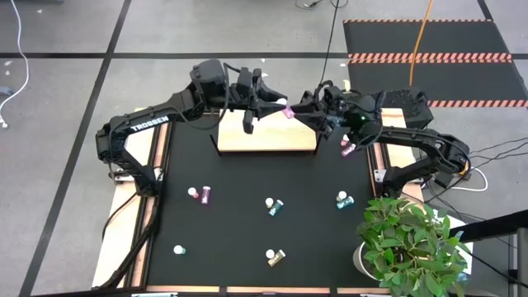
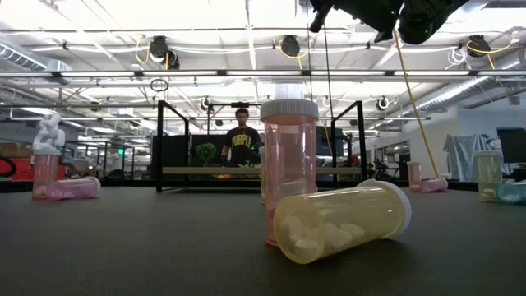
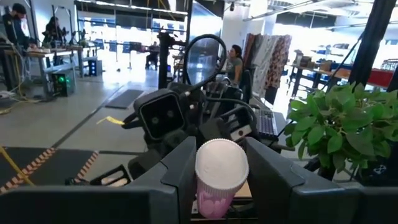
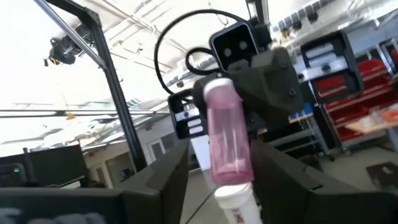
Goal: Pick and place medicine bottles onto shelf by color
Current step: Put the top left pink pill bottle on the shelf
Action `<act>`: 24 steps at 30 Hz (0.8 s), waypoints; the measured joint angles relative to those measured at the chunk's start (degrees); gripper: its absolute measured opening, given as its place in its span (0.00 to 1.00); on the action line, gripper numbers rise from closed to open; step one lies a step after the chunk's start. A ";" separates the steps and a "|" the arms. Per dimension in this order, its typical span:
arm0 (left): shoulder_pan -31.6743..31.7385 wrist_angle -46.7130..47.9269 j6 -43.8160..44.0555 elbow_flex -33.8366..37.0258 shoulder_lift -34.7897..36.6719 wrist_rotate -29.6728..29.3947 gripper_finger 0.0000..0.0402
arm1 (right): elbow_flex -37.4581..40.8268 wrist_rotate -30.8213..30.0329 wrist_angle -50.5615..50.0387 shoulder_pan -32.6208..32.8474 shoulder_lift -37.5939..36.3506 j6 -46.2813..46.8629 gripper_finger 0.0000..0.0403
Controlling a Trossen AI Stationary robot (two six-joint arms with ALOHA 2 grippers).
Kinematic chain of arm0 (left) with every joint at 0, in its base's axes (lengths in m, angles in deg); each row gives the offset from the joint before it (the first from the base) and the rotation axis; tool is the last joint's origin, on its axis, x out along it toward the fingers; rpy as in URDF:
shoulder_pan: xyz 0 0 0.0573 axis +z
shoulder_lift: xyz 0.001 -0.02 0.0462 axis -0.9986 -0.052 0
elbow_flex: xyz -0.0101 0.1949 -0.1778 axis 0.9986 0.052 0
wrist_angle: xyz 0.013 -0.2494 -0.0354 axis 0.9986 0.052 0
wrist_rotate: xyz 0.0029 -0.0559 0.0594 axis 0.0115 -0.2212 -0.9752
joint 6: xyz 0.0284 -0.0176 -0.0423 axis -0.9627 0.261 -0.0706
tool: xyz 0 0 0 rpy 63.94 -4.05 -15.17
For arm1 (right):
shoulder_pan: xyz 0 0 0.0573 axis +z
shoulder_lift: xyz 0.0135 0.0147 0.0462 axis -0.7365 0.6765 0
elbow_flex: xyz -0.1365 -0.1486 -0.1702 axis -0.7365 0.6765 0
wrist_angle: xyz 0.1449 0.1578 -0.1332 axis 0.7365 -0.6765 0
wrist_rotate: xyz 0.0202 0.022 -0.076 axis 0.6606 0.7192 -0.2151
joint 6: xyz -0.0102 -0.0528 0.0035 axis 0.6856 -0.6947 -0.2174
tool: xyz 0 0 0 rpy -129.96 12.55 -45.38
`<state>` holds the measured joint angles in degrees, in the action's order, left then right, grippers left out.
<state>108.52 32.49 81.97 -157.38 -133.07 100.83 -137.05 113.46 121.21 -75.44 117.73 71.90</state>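
Observation:
A pink medicine bottle (image 1: 289, 113) with a white cap hangs in the air above the far edge of the light-wood shelf (image 1: 266, 139). My left gripper (image 1: 279, 108) is shut on it and points level toward the table's right. From the right, my right gripper (image 1: 300, 113) faces it, open, with its fingers on either side of the bottle's pink bottom end (image 4: 233, 194). A gap shows beside one finger (image 4: 177, 171). I cannot tell whether the other finger touches the bottle. My left gripper pinches the white cap end of the bottle between its two fingers, coming level from the table's left. The bottle lies along the fingers, its white cap (image 3: 221, 164) pointing back toward the wrist, away from the right gripper. It is lifted clear of the shelf.
Loose bottles lie on the black table: a pink one (image 1: 204, 195), teal ones (image 1: 275, 206) (image 1: 342, 200) (image 1: 179, 249), a yellow one (image 1: 276, 257), and a pink one (image 1: 348, 149) right of the shelf. A potted plant (image 1: 408, 243) stands at the near right corner.

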 joint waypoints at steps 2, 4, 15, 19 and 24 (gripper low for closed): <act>-0.02 -0.10 -0.43 0.00 0.00 -0.58 0.30 | 0.00 0.02 -0.02 0.00 0.00 0.74 0.36; -0.05 -0.43 -0.76 0.00 0.00 -0.79 0.30 | 0.00 -0.19 -0.32 -0.02 0.00 0.73 0.34; -1.15 -1.14 -2.26 0.02 -0.02 -1.94 0.30 | 0.00 -1.53 -1.25 0.07 0.02 -0.64 0.41; -1.16 -1.13 -2.28 0.02 -0.02 -1.92 0.30 | 0.00 -1.46 -1.27 0.07 0.02 -0.50 0.43; -1.34 0.29 -4.36 0.02 -0.17 -2.65 0.30 | 0.00 -0.07 -1.45 0.20 0.02 -0.37 0.38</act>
<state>107.17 32.78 77.61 -157.36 -133.24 98.17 -137.05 113.39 119.76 -75.24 117.75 71.53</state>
